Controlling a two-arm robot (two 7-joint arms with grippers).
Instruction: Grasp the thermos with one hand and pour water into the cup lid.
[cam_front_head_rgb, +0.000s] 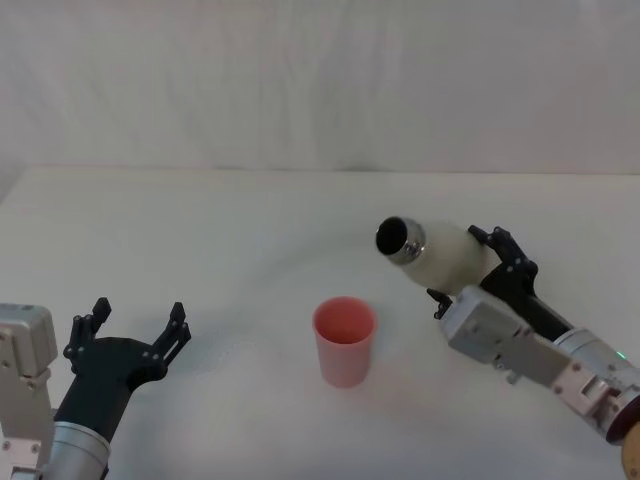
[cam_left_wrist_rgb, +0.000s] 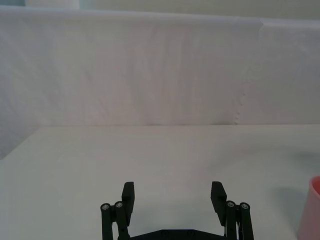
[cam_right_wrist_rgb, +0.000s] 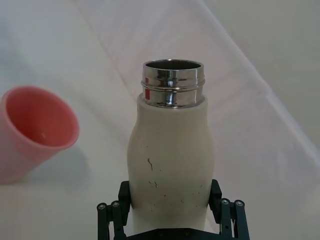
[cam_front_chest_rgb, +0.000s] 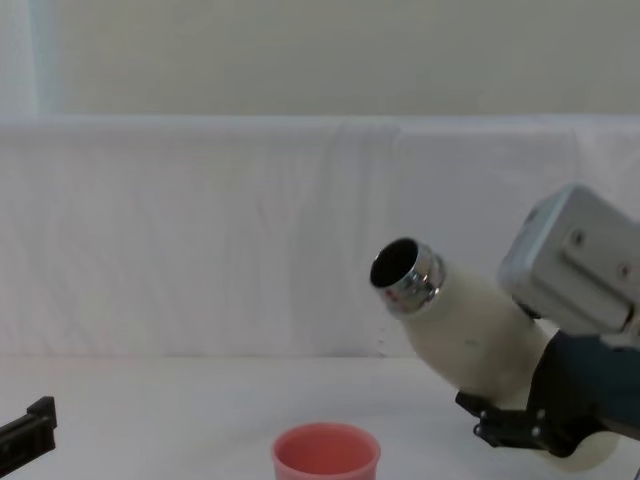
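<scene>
Head view: the thermos (cam_front_head_rgb: 440, 252) is held clear of the desk (cam_front_head_rgb: 250, 220) by the right gripper (cam_front_head_rgb: 470, 265), whose fingers are clamped on the lower body. The thermos is tilted, its open steel neck (cam_front_head_rgb: 400, 239) pointed toward the cup lid (cam_front_head_rgb: 345, 340) but up and to the right of it, not above its rim. The cup lid stands upright on the desk. The left gripper (cam_front_head_rgb: 135, 330) is seen left of the cup lid, well apart, fingers spread wide and holding nothing.

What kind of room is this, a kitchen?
Probably a robot test bench, not a kitchen: a white cloth-covered table, a cloth backdrop, and just a thermos and pink cup lid.
</scene>
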